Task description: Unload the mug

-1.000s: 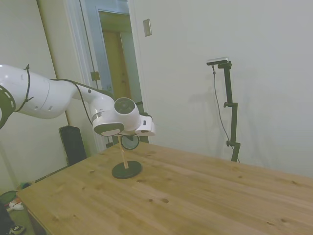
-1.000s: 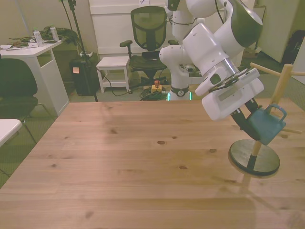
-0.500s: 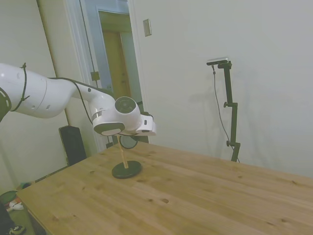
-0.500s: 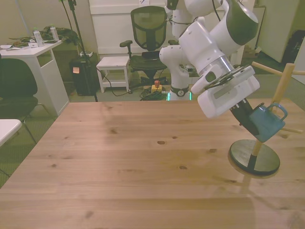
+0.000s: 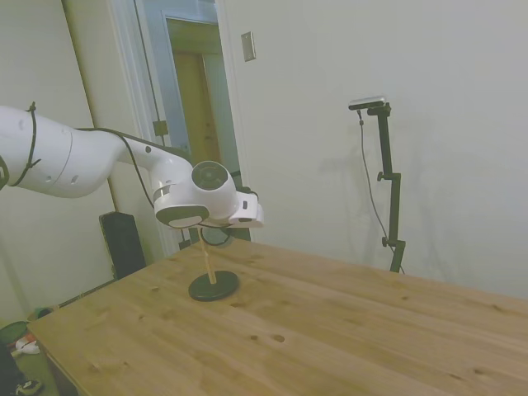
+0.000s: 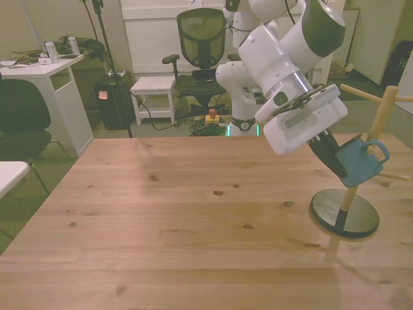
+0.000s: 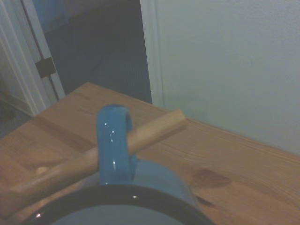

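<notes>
The light-blue mug (image 6: pixel 360 163) hangs tilted on a wooden mug tree (image 6: pixel 380 121) at the front view's right, above the tree's dark round base (image 6: pixel 344 214). My gripper (image 6: pixel 339 161) is shut on the mug's rim side, its dark fingers reaching down from the white hand. In the wrist view the mug's handle (image 7: pixel 114 140) still loops around a wooden peg (image 7: pixel 157 126). From the side the mug (image 5: pixel 216 238) is mostly hidden under the hand, above the base (image 5: pixel 214 285).
The wooden table (image 6: pixel 161 219) stretches to the front view's left of the tree. Other pegs (image 6: pixel 359 93) stick out from the post. A black office chair (image 6: pixel 201 45) and a white desk (image 6: pixel 48 71) stand beyond the far edge.
The gripper and the mug have risen a little and shifted slightly to the front view's left. The mug tree has stayed in place.
</notes>
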`<state>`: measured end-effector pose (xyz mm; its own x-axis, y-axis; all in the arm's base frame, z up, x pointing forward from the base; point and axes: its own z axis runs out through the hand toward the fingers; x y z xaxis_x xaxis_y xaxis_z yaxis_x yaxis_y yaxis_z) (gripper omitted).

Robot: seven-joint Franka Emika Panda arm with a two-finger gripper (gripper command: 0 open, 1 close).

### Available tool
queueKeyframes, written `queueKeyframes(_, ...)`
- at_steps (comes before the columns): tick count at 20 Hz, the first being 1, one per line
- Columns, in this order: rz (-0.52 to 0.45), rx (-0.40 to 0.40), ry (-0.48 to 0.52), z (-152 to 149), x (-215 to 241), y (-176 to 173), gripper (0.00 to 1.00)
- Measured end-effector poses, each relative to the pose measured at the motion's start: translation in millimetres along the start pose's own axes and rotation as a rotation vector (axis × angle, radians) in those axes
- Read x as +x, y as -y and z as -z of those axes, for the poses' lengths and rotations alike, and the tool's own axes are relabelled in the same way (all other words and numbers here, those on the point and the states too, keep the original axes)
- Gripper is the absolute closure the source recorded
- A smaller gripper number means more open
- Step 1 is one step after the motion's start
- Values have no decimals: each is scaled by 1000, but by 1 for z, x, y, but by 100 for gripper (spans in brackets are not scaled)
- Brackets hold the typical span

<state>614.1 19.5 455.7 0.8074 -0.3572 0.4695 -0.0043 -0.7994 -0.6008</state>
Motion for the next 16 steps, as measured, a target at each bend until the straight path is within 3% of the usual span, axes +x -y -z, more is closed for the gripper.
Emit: queueKeyframes(16,17,19,-13,11,7,12,100)
